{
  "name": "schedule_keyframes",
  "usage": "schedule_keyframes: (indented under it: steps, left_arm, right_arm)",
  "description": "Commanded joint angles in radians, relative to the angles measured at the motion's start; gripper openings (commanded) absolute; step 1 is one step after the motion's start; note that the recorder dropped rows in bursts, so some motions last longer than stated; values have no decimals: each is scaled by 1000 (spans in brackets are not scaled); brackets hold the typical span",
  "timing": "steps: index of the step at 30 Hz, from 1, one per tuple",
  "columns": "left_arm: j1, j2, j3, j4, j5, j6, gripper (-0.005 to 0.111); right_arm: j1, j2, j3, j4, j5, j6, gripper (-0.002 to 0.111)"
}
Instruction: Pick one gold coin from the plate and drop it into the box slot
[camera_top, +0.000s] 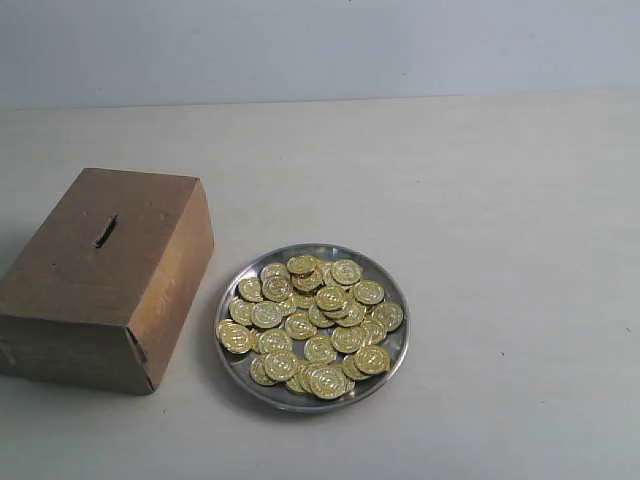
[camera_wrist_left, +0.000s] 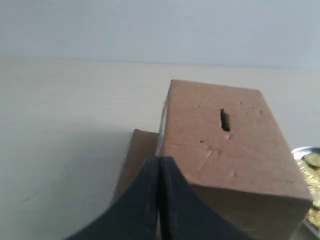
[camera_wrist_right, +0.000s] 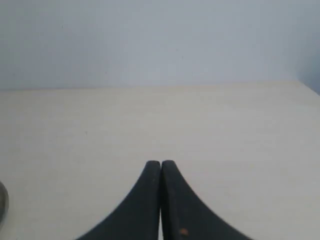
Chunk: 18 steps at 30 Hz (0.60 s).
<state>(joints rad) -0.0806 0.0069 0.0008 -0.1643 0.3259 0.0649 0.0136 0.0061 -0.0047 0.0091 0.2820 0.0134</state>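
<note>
Exterior view shows you the table (camera_top: 500, 200) across nearly the whole frame, pale, with a grey-blue wall along the top. The box (camera_top: 90, 270) stands at the left middle, plain brown cardboard, one corner turned toward the lower edge. The plate (camera_top: 322, 249) lies at lower centre, just right of the box and not touching it.

Your left gripper (camera_wrist_left: 159, 160) appears only in the left wrist view: black fingers pressed together, nothing between them, the box close beyond. Your right gripper (camera_wrist_right: 160, 163) is the same in the right wrist view, tips together over bare table, with a sliver of plate rim at that picture's edge.

Gold coins (camera_top: 315, 325) are heaped on the plate, overlapping and covering most of it. The slot (camera_top: 105, 231) – a short dark slit – is cut in the box's top face, at the upper left of the exterior frame.
</note>
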Motion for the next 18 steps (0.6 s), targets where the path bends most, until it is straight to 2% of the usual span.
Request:
schedule_keyframes:
  steps: [1,6,18]
  left_arm:
    - [1,-7,-1,-148,-73,-18,2]
    - [1,-7,-1,-416,-201,-50,2]
    - [1,-7,-1,-441,-232,-51,2]
  right_arm:
    - [3,-6,5,147,-174,69,0]
    - [3,-6,5,383,-328,228,0]
    - [3,-6,5,412,-330,228,0]
